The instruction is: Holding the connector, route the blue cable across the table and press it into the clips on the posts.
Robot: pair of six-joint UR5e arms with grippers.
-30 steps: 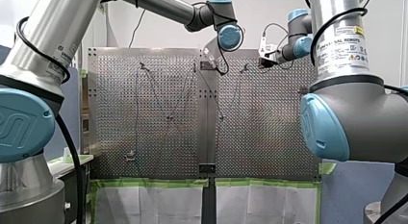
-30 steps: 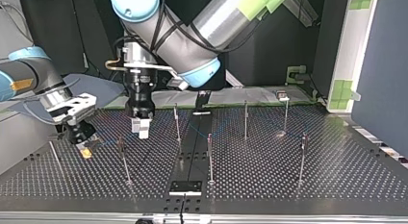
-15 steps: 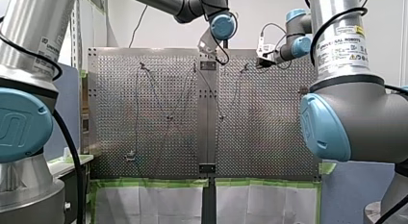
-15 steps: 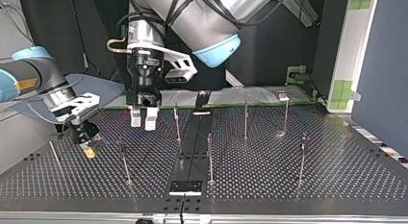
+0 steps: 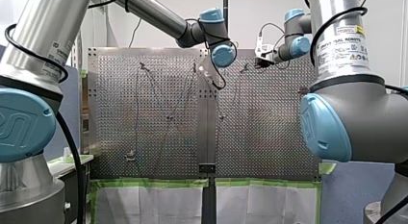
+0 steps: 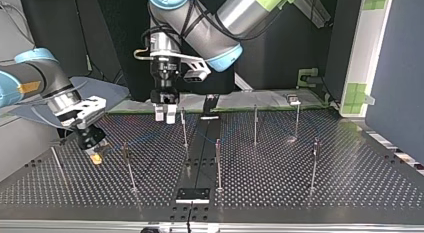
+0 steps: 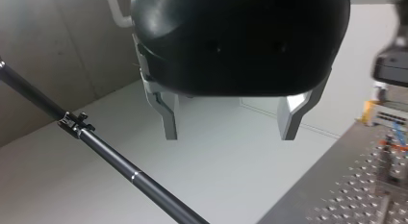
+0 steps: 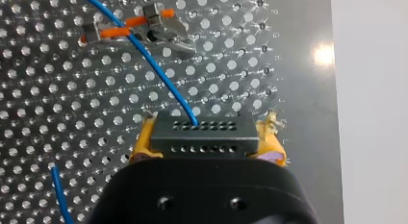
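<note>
My right gripper (image 8: 207, 137) is shut on the black connector (image 8: 201, 135), gripped between its yellow pads (image 8: 144, 143). The blue cable (image 8: 154, 65) leaves the connector and runs through an orange-marked clip (image 8: 139, 27) just ahead of it. In the top view my right gripper (image 6: 95, 155) sits low over the table at the left, beside a thin post (image 6: 127, 165). My left gripper (image 6: 165, 116) hangs above the table's rear edge. Its fingers (image 7: 169, 120) stand open with nothing between them, and a clipped post (image 7: 72, 125) lies off to one side of them.
Several thin upright posts (image 6: 217, 163) stand across the perforated table (image 6: 300, 188), others at the middle (image 6: 255, 125) and right (image 6: 315, 163). A black strip (image 6: 200, 158) runs down the table's middle to a small bracket (image 6: 192, 194). A white panel (image 6: 365, 53) stands at the right.
My left gripper has come down and drawn back toward the top view's rear and right. My right gripper, still on the connector, has crept slightly toward the top view's right.
</note>
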